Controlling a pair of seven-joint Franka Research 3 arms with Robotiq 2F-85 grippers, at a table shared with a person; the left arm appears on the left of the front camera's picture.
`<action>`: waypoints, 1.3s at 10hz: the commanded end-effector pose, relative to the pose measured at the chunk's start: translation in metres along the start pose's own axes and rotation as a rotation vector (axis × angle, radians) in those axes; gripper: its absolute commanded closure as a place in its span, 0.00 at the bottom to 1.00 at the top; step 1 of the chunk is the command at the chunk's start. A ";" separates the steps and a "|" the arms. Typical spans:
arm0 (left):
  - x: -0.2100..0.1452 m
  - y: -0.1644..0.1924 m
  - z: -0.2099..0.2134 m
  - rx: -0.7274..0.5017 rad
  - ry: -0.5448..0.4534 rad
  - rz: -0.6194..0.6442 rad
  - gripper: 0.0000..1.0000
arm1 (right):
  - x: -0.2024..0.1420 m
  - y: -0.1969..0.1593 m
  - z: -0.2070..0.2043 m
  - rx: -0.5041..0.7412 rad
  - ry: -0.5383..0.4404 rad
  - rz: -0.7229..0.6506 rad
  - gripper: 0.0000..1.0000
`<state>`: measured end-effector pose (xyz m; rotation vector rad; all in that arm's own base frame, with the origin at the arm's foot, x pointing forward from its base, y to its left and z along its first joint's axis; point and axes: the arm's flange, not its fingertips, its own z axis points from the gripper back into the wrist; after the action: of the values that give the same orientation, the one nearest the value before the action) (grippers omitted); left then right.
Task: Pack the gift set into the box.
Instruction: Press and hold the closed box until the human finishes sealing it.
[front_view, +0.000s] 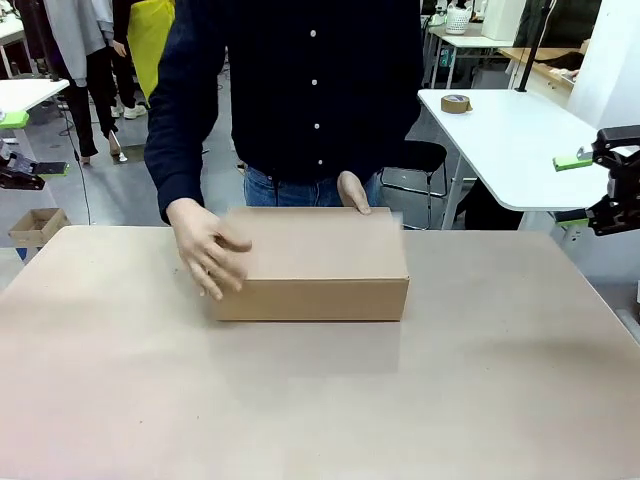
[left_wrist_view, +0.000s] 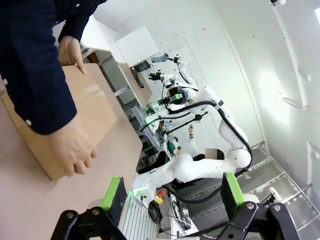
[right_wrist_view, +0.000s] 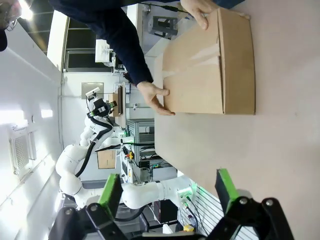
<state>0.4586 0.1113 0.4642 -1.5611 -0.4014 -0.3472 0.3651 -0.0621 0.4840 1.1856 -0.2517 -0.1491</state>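
1 brown rectangular corrugated cardboard box (front_view: 320, 265) sits closed mid-table on the tan table (front_view: 300, 400); what it holds cannot be seen. The person's 2 hands touch it: 1 hand (front_view: 208, 250) at its side, the other hand (front_view: 353, 190) at its far edge. The left gripper (left_wrist_view: 172, 192) and the right gripper (right_wrist_view: 167, 190) are both released, grasping nothing, apart from the box.

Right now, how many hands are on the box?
2. One hand grips the box at its left end; the other hand rests on its far edge, towards the right.

The tan table (front_view: 480, 380) bears one closed cardboard box (front_view: 320, 262).
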 end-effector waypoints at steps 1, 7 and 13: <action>-0.006 -0.001 0.000 -0.006 0.013 -0.017 0.00 | 0.001 0.003 0.001 -0.003 0.007 -0.012 0.00; -0.006 -0.001 0.000 -0.006 0.013 -0.017 0.00 | 0.001 0.003 0.001 -0.003 0.007 -0.012 0.00; -0.006 -0.001 0.000 -0.006 0.013 -0.017 0.00 | 0.001 0.003 0.001 -0.003 0.007 -0.012 0.00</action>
<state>0.4586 0.1114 0.4642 -1.5611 -0.4014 -0.3473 0.3650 -0.0621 0.4840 1.1861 -0.2512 -0.1489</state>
